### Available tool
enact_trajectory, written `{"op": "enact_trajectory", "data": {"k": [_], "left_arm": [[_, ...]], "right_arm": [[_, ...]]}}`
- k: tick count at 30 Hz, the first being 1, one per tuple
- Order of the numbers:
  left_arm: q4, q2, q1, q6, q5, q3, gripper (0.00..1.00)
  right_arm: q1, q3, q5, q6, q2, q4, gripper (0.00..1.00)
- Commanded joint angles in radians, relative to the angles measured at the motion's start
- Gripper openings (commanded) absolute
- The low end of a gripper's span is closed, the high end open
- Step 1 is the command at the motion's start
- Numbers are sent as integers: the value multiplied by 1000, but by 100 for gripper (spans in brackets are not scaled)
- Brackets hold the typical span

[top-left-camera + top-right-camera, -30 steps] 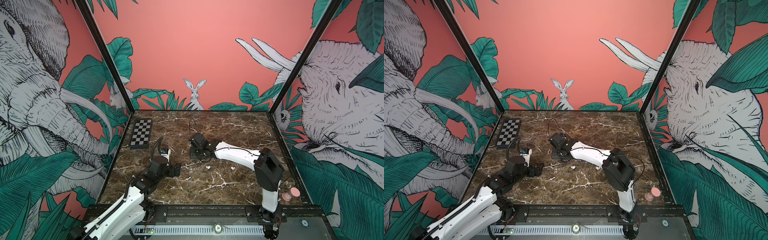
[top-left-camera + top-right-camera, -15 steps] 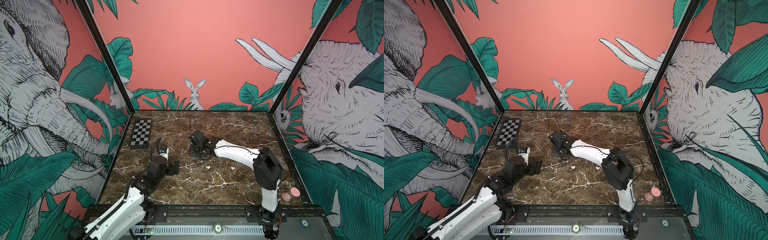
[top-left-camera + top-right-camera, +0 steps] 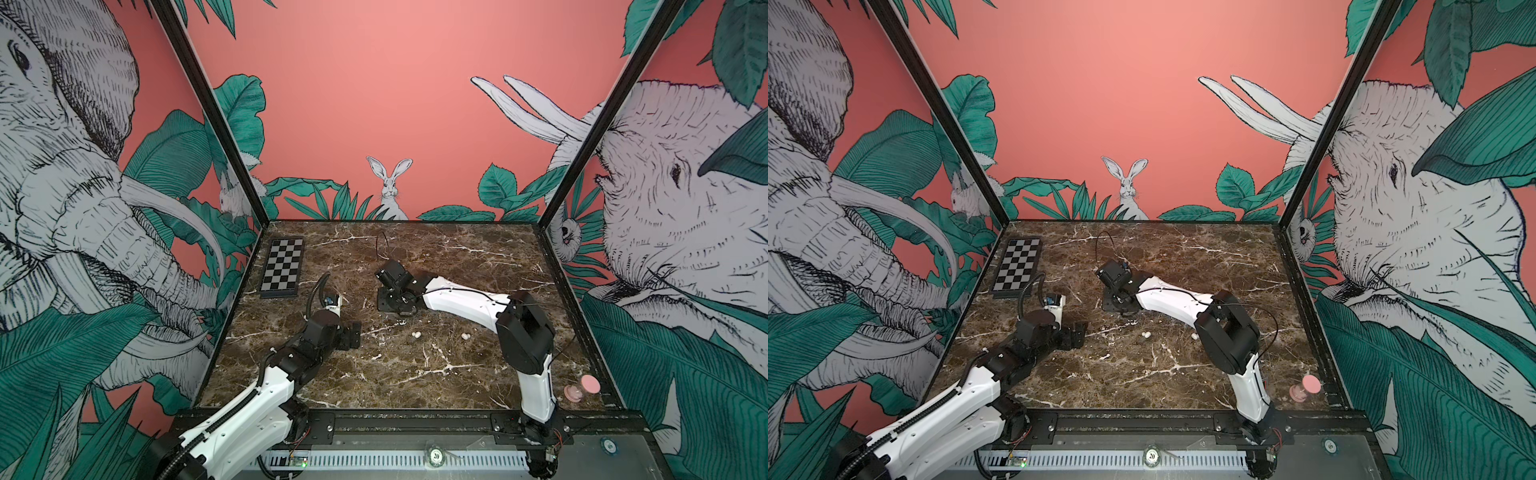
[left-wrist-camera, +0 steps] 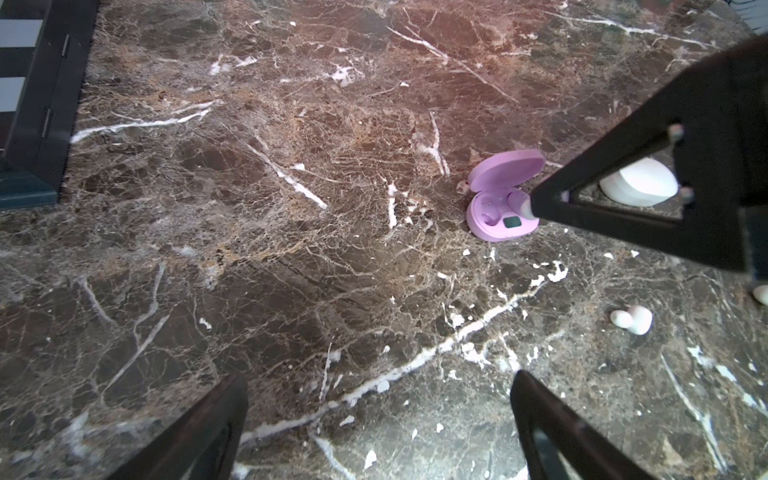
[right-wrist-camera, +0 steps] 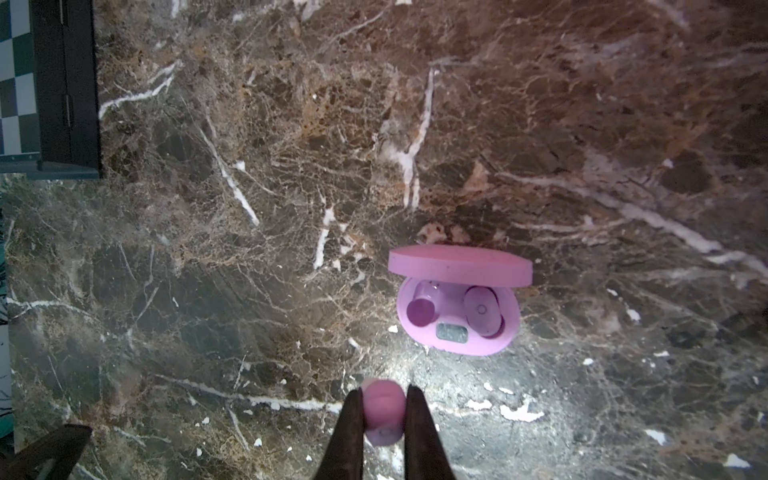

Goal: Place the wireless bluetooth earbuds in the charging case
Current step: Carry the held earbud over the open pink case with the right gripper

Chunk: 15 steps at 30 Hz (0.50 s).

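One lilac earbud (image 5: 382, 415) pinched in your right claw (image 5: 384, 395), near the open charging case (image 5: 457, 345), not touching; left claw (image 4: 376, 382) wide open, empty; surface (image 5: 249, 249) open between case and chessboard (image 5: 16, 83).

My two arms, both extended.
Left gripper (image 3: 354, 335) spread wide; right gripper (image 5: 384, 392), reaching far toward centre, pinches lilac earbud (image 5: 383, 415).
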Motion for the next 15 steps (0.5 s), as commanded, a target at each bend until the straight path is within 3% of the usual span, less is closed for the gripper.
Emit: {"op": "enact_trajectory", "data": {"k": [1,15], "left_arm": [[22,7,-3,10,13,0,99],[27,44,-4,14,22,13,99]], "right_arm": [[-13,20,-2,-14,26,-20,9],[-26,36,-5,-14,71,-26,8]]}}
